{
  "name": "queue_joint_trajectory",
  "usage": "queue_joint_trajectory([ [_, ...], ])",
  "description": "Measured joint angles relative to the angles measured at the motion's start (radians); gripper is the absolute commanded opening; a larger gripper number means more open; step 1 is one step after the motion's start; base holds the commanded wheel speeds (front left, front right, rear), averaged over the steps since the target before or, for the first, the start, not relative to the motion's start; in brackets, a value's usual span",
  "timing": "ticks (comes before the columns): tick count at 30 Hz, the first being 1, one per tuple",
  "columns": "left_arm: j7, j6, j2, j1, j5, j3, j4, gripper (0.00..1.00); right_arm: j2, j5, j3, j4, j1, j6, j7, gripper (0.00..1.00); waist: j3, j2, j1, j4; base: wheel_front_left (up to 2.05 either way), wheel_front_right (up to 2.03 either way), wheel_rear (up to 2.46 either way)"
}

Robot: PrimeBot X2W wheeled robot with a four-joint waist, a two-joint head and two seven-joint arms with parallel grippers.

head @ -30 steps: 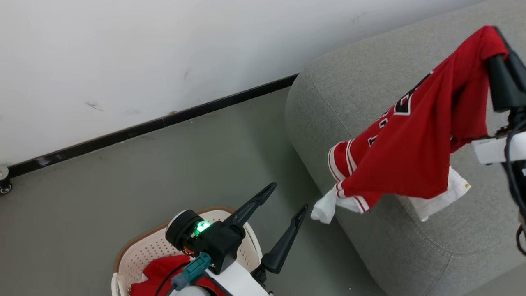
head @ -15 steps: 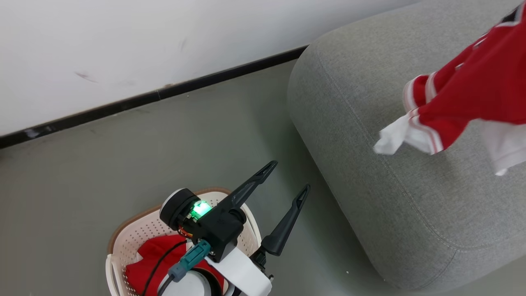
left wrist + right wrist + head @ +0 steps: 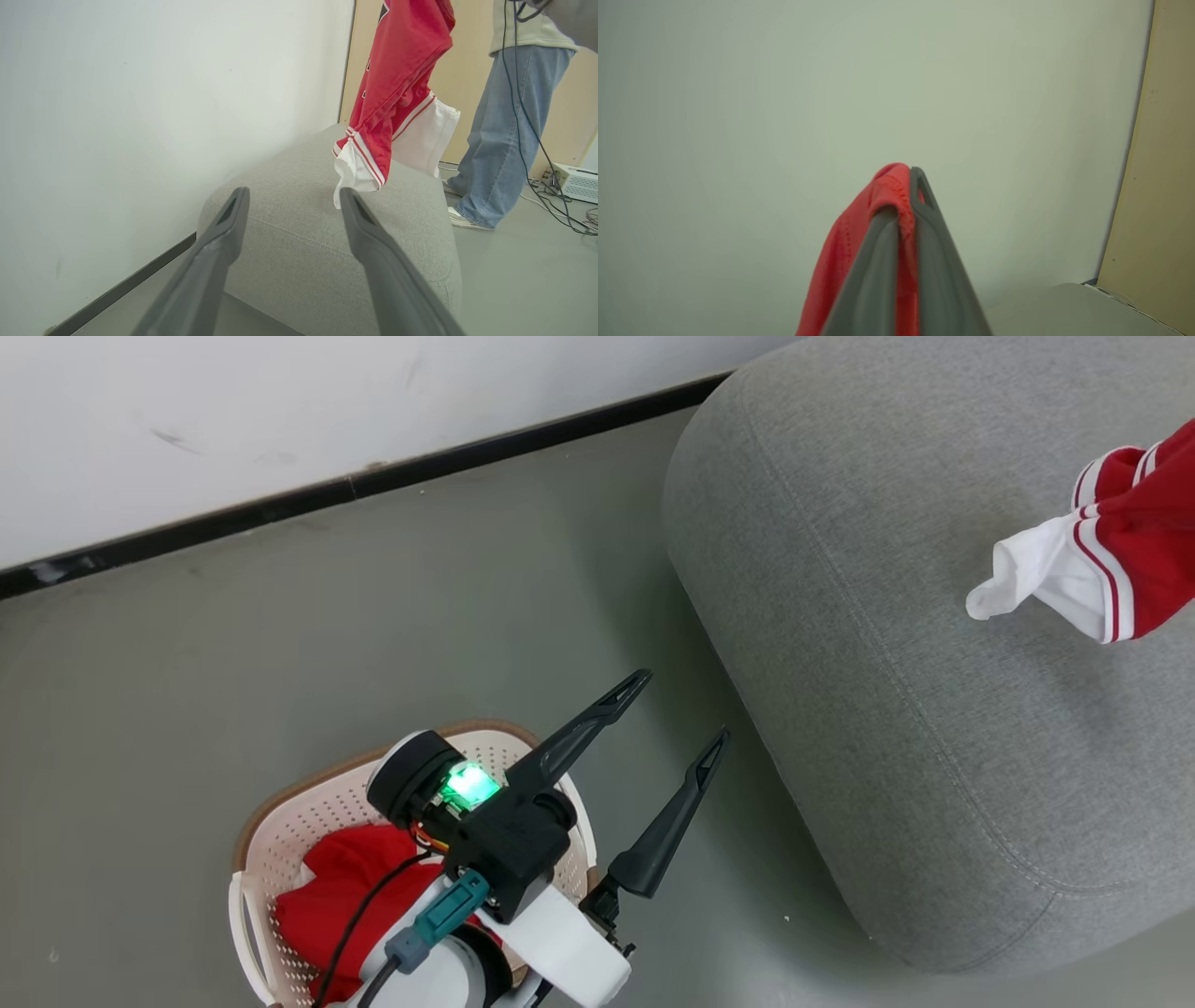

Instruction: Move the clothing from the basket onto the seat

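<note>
Since the earlier frame, jersey (image 3: pixel 1134 560) went from the seat (image 3: pixel 887 663) front edge to above its top (camera turned too). Right wrist view: right gripper (image 3: pixel 903 191) fingers clamped on its red cloth. Head view: left gripper (image 3: pixel 683 707) fingers apart, by the basket (image 3: pixel 280 793) w/ more red clothing (image 3: pixel 336 896). Left wrist view adds a person (image 3: pixel 504 116) beyond the seat.

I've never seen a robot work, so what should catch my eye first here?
A bright red jersey with white trim dangles above the big light-grey fabric sofa, pinched in the shut right gripper. At the head view's bottom, the open left gripper sits by a cream perforated plastic basket with more red clothing inside.
</note>
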State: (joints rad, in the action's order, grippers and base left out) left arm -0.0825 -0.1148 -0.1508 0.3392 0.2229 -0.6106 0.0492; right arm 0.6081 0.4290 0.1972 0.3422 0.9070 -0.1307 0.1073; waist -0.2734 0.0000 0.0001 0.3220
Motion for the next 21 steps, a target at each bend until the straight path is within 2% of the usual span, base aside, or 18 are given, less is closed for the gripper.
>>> queue_joint_trajectory([
  [17, 0.027, -0.001, -0.003, 0.037, -0.010, -0.023, 0.039, 1.00, -0.046, -0.046, 0.008, 0.231, -0.101, 0.000, -0.076, 0.00, -0.085, 0.0000, 0.0000, -0.035, 0.00, 0.00, 0.00],
  [21, 0.030, -0.001, -0.003, 0.042, -0.010, -0.028, 0.040, 1.00, -0.076, -0.060, 0.008, 0.278, -0.140, 0.000, -0.108, 0.00, -0.098, 0.0000, -0.0001, -0.042, 0.00, 0.00, 0.00],
])
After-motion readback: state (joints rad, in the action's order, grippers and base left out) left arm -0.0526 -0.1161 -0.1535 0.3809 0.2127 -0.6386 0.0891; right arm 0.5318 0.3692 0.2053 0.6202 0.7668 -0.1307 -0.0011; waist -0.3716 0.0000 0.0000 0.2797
